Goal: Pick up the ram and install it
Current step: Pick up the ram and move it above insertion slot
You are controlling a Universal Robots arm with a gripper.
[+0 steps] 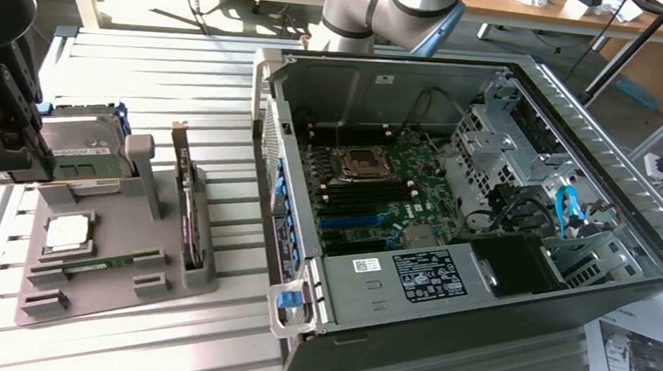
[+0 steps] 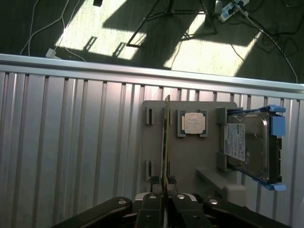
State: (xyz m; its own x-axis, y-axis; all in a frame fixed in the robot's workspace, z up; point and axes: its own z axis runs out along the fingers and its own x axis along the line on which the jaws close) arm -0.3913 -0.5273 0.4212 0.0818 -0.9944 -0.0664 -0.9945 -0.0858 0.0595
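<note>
Ram [image 1: 87, 265] stands on edge in the notches along one long side of the tray [image 1: 125, 298]. The CPU [image 1: 68, 230] is in the tray's middle pocket just beside it, and the drive [image 1: 83, 146] is at the tray's opposite side. In the wrist view the gripper [image 2: 166, 184] hangs above the tray, already holding a ram stick between its fingers. The pincer is pressed together on the stick. With this ram clear of the tray, the step in hand reads as the move to install it.

Doing it well probably rests on alignment:
- The pincer's closing line should run square across the stick, so it bears on the flat faces rather than a corner.
- The descent should be plumb to the slot.
- A steady hold on the stick would likely keep it from swinging.
- The ram should go straight down into the slot, since any sideways drag could jam it.
</note>
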